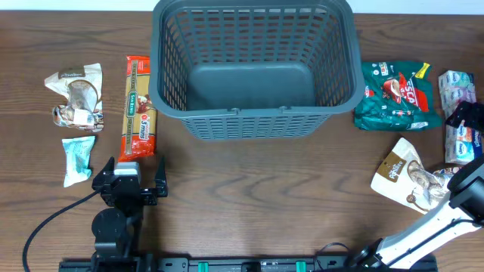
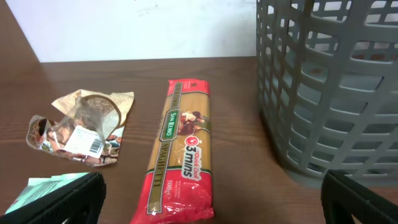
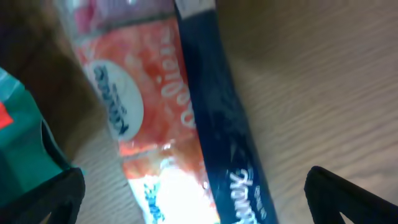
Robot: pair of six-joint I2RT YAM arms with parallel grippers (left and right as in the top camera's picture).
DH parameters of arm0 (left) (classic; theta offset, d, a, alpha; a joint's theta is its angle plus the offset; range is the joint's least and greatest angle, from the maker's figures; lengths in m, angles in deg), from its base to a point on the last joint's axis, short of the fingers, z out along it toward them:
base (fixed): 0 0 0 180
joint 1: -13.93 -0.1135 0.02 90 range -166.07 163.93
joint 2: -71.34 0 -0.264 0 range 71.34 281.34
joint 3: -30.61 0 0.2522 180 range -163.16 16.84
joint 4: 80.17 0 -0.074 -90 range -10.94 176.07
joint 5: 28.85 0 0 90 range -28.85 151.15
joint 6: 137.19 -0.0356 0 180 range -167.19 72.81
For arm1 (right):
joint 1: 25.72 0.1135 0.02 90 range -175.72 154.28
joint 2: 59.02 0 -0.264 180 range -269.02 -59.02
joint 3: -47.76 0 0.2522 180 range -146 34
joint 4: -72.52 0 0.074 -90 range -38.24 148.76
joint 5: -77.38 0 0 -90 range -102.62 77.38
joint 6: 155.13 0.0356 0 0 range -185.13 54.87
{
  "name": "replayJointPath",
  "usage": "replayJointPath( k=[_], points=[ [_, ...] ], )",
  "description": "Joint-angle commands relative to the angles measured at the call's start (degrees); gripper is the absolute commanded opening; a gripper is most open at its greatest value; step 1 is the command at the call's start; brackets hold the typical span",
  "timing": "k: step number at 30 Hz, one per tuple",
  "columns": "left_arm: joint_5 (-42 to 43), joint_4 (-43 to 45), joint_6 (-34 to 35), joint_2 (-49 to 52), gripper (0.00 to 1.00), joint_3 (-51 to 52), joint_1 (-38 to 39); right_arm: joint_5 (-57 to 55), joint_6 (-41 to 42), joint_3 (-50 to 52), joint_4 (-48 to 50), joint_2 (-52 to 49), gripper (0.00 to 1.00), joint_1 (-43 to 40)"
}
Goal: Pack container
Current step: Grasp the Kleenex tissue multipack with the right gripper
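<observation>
The dark grey slotted basket [image 1: 253, 64] stands at the back centre, with nothing in it; its wall fills the right of the left wrist view [image 2: 329, 87]. A long red and gold spaghetti packet [image 1: 140, 109] lies left of it, and shows in the left wrist view [image 2: 180, 155]. My left gripper [image 1: 134, 170] is open, its fingers well above the table, short of the packet's near end [image 2: 211, 208]. My right gripper [image 1: 467, 117] is open at the far right, low over an orange, white and dark blue tissue packet [image 3: 180, 124], with its fingers [image 3: 196, 199] either side of it.
A crumpled clear and brown wrapper [image 1: 76, 94] and a small teal packet [image 1: 78, 159] lie at the far left. A green snack bag [image 1: 397, 94] lies right of the basket. A white and brown packet [image 1: 412, 177] and more tissue packets [image 1: 456, 85] are at the right edge.
</observation>
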Motion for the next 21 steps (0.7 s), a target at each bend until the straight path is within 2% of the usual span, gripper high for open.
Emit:
replayJointPath(
  k=[1, 21],
  points=[
    [-0.48, -1.68, -0.33, -0.39, 0.99, 0.92, 0.24, 1.09, -1.99, -0.39, 0.96, -1.05, 0.99, 0.44],
    [-0.46, -1.66, -0.33, -0.39, 0.99, 0.92, 0.24, 5.92, -3.28, 10.67, 10.21, -1.05, 0.99, 0.24]
  ],
)
